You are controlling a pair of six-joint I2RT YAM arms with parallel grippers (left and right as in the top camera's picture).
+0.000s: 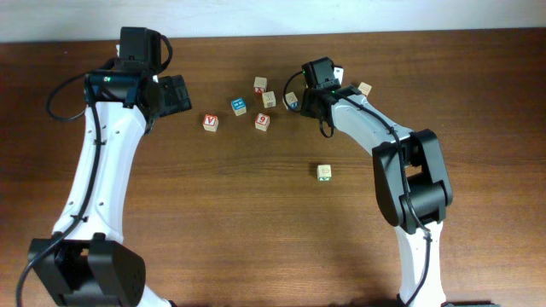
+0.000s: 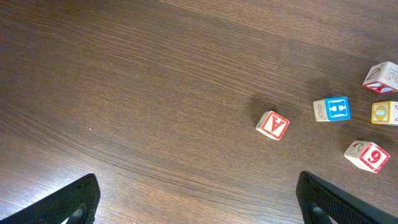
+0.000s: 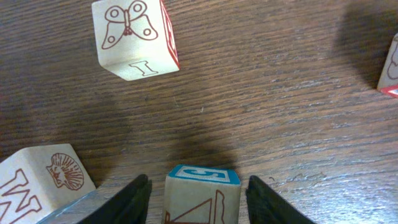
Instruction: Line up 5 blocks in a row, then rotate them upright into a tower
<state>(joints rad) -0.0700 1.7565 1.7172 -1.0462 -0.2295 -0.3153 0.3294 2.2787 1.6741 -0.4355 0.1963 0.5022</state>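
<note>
My right pincer (image 3: 199, 186) is straddling the blue-marked block (image 3: 202, 202), jaws narrow (slim gaps each side) | left pincer (image 2: 198, 186) gaping wide | brown wooden table (image 3: 280, 93).

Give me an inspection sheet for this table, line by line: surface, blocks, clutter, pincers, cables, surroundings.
Surface: dark wood-grain table, no spills seen.
Job's things: blue-faced block, red-9 block and yellow-marked block clustered mid-table; blue-marked block between the right pincer's jaws; green-edged block alone, nearer the front.
Clutter: red-letter cube left of the cluster; red-marked pale cube at the far side; plain pale cube beyond the right arm.
Pincers: left pincer open over bare wood; right pincer open, straddling the blue-marked block with slim gaps either side.
Cables: left arm's black cable loops outward; right arm's black cable hangs under the wrist.
Surroundings: pale strip beyond the far edge; nothing else seen.
</note>
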